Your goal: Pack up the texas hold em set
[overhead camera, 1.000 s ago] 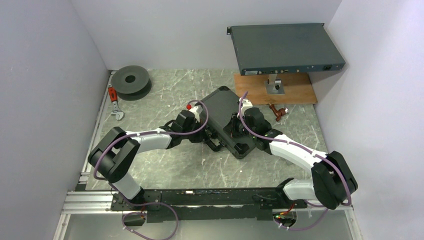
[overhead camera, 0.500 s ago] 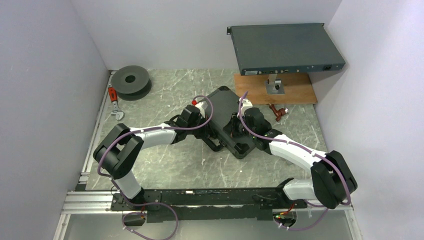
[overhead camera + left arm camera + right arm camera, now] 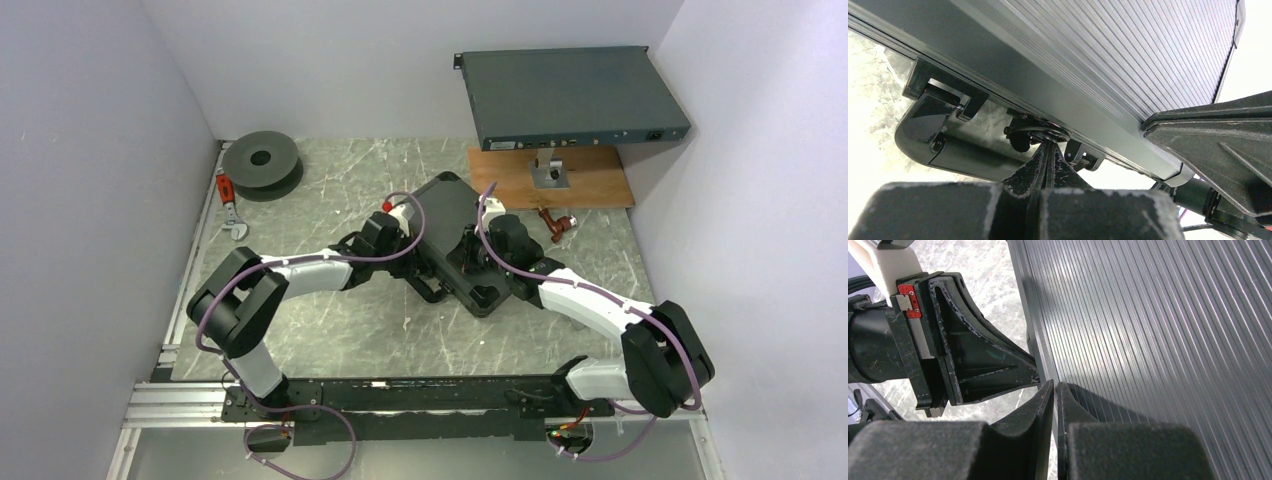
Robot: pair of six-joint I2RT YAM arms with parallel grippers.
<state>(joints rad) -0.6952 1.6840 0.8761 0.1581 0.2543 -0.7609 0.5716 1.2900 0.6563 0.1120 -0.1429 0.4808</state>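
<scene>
Well, the left gripper [image 3: 1048, 150] has its fingers pressed together with nothing between them, the tips right up at the side edge of the black briefcase [image 3: 1128, 60], just under its ribbed lid. Opposite, the right gripper [image 3: 1054, 386] is likewise pinched closed and empty, its tips at the rim of that same lid. The closed case lies slantwise mid-tabletop [image 3: 330, 320], between both arms.

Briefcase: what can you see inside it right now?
Nothing inside shows: the briefcase lies with its ribbed lid down, hiding any contents. Only the outside is visible, including the handle on one edge, where the left end effector and right end effector sit, both shut.
</scene>
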